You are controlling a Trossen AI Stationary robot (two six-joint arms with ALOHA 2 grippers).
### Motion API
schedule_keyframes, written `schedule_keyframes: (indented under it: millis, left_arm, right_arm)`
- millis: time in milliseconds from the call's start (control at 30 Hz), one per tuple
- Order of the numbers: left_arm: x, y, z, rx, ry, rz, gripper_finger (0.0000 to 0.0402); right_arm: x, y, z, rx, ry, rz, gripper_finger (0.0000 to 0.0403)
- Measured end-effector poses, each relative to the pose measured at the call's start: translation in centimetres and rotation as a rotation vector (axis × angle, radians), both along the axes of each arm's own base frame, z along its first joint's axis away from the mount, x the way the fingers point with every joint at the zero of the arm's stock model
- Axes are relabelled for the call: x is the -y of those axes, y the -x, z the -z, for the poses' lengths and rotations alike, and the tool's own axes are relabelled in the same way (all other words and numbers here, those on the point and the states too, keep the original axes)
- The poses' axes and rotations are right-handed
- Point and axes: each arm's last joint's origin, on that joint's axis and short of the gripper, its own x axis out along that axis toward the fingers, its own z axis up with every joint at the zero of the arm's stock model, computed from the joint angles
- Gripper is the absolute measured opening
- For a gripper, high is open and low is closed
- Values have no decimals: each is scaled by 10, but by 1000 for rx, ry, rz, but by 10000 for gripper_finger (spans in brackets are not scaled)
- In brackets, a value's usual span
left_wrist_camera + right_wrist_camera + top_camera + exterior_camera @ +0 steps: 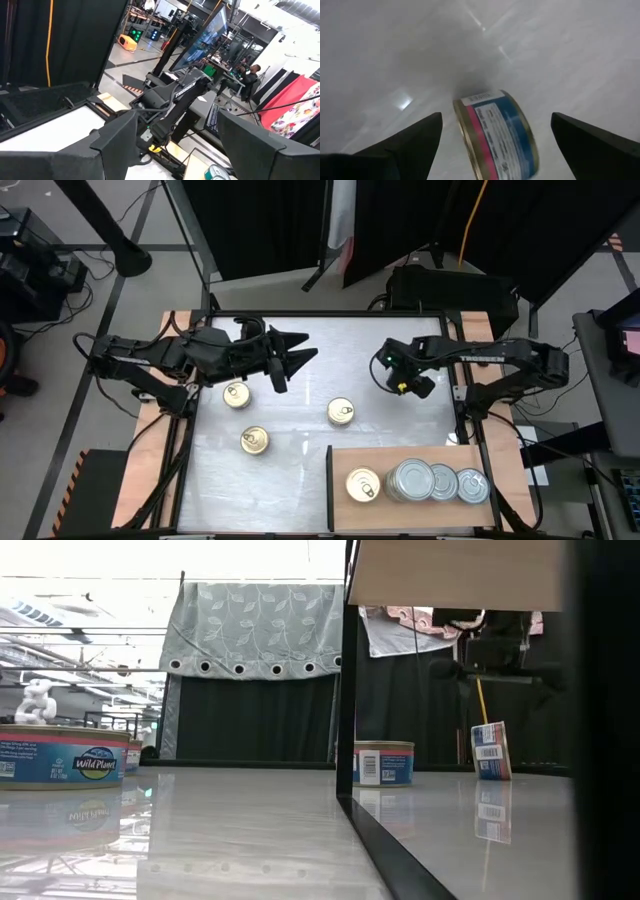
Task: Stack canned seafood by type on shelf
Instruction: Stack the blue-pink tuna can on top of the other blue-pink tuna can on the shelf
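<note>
My right gripper (402,383) points down, open, over a blue-and-pink labelled can (495,132) that stands on its rim on the white tabletop. Its fingers (415,140) stand on either side of the can, apart from it. The low view shows this can (489,750) edge-on. My left gripper (292,352) hangs open and level above the table's far left, holding nothing. Three gold-topped cans (236,394), (254,441), (341,412) lie flat on the table. On the shelf (340,465) sit a gold-topped can (363,485) and silver-topped cans (410,480), (471,485).
A black frame rail (330,313) runs along the table's far edge. Narrow wooden strips (165,470) border the left and right sides. The white tabletop (290,480) shows bare between the loose cans and the shelf. Black curtains hang beyond the table.
</note>
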Motion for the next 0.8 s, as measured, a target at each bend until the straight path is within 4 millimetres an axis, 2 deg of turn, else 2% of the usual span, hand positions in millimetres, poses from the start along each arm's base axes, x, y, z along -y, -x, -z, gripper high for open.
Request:
schedule_keyframes:
  millis: [167, 400, 533, 733, 800]
  left_arm:
    - [0, 0, 0, 0, -1, 1, 274]
    - [1, 0, 0, -3, -6, 2, 274]
    - [1, 0, 0, -3, -6, 2, 274]
    - [1, 0, 0, -4, -6, 2, 274]
    - [1, 0, 0, -3, -2, 2, 274]
  right_arm:
    - [4, -7, 11, -23, -2, 14, 365]
    - [11, -6, 20, -90, -4, 48, 352]
    - [15, -4, 20, -117, 44, 45, 297]
    - [17, 1, 17, -151, 70, 62, 171]
    - [14, 5, 13, -183, 55, 70, 169]
